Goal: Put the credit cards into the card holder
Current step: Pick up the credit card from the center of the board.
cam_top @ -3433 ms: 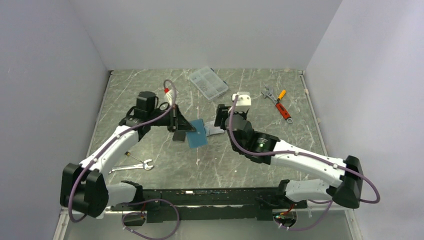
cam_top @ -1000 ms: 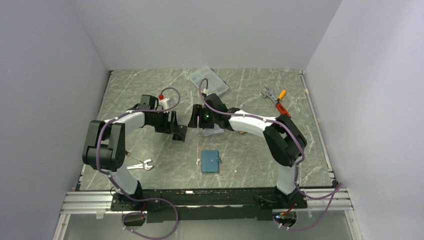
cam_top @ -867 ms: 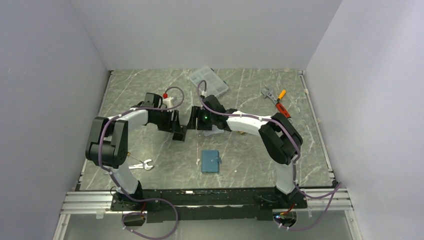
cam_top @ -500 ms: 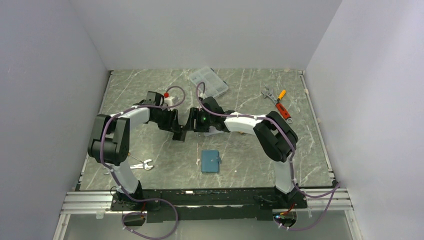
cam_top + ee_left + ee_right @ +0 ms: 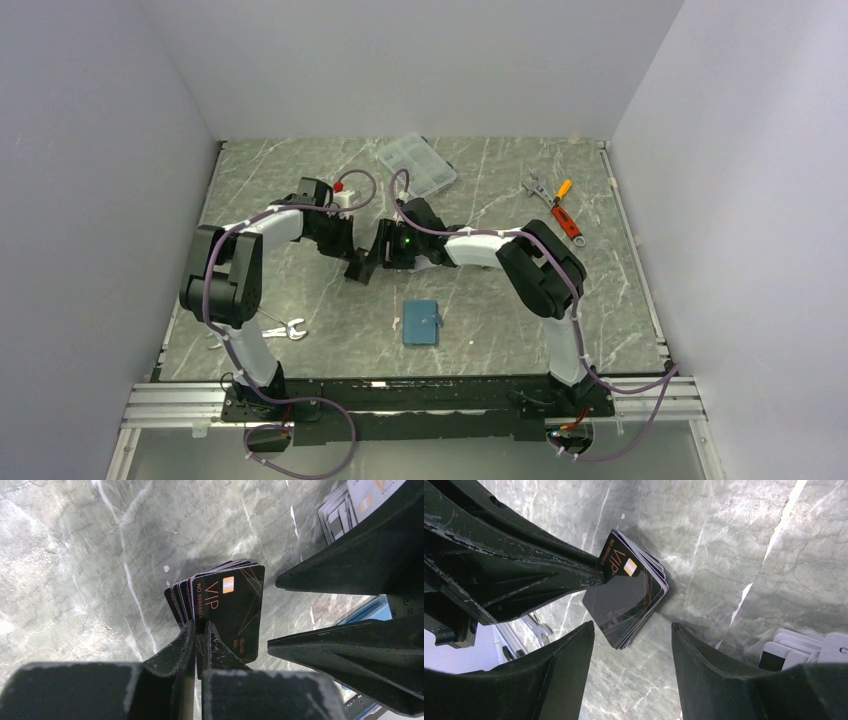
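My left gripper (image 5: 199,625) is shut over a fanned stack of black credit cards (image 5: 230,605) with orange-gold "VIP" print, which rests on the table under its fingertips. My right gripper (image 5: 632,626) is open, its fingers on either side of the stack's free corner (image 5: 629,600) without touching it. In the top view the two grippers (image 5: 362,268) (image 5: 386,245) meet tip to tip at mid-table. A second pile of silver-grey cards (image 5: 804,647) lies beside the right gripper. The teal card holder (image 5: 421,322) lies closed on the table, nearer the arm bases.
A clear compartment box (image 5: 417,165) lies at the back. An adjustable wrench and an orange-handled tool (image 5: 558,205) lie at the back right. A silver spanner (image 5: 280,330) lies at the front left. Walls enclose the table on three sides.
The card holder, held by the left gripper 3.4 s ago, lies on the table. Over the last second the right gripper has crept left toward the card stack under the left gripper.
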